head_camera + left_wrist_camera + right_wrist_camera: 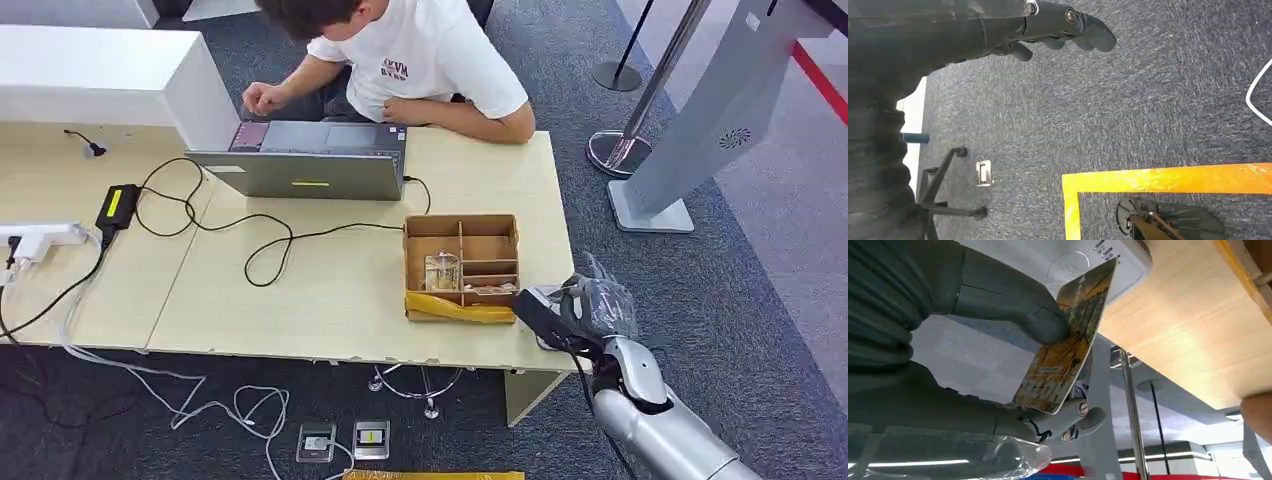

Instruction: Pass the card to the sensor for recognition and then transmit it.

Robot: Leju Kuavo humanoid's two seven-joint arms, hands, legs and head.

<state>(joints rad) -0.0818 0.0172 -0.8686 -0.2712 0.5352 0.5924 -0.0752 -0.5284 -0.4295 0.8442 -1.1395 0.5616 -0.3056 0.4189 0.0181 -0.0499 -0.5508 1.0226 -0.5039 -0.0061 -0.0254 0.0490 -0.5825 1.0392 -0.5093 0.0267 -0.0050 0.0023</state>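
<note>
Closest to the lens in the right wrist view, the right hand (1013, 365) pinches the card (1065, 340) between its thick thumb and the paler fingers (1068, 421) under it. It is gripped at the middle of one long side, so most of its printed face sticks out free, probably to leave that part clear for reading. One end reaches toward the white sensor (1088, 262), a flat pad bearing a wave symbol that lies on the table (1188, 335) near the corner. Whether the card touches the pad or sits just beside it is hard to judge from this angle.

In the head view the right hand (575, 312) sits at the table's near right corner, just beside the wooden divided tray (462, 262), so the recognition step looks to be in progress and the handover is not yet done. A person (400, 60) sits across the table at a laptop (305, 165), a likely receiver.

The left hand (1058, 30) hangs over grey carpet, its fingers loosely curved and holding nothing, kept out of the way.
</note>
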